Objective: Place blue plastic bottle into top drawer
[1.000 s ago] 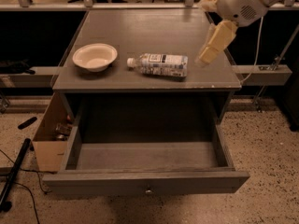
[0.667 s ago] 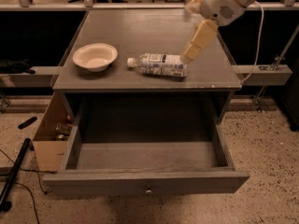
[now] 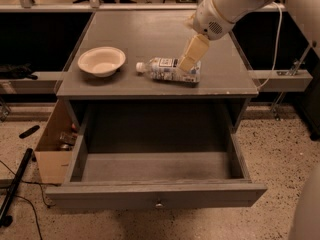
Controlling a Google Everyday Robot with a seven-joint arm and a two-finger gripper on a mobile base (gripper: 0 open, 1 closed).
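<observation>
The blue plastic bottle (image 3: 162, 69) lies on its side on the grey cabinet top (image 3: 150, 31), white cap pointing left toward the bowl. My gripper (image 3: 187, 65) reaches down from the upper right and sits over the right half of the bottle, covering part of its label. The top drawer (image 3: 150, 194) is pulled fully open below the cabinet top, and its inside holds nothing. Its small round knob (image 3: 159, 204) faces me at the front.
A cream round bowl (image 3: 101, 60) stands on the cabinet top left of the bottle. A brown cardboard box (image 3: 52, 144) sits on the floor beside the drawer's left side. A dark pole (image 3: 15, 184) and cables lie on the speckled floor at the left.
My gripper has moved left and down from the cabinet's right edge and is now over the right part of the bottle. The bottle, bowl and drawer have not moved.
</observation>
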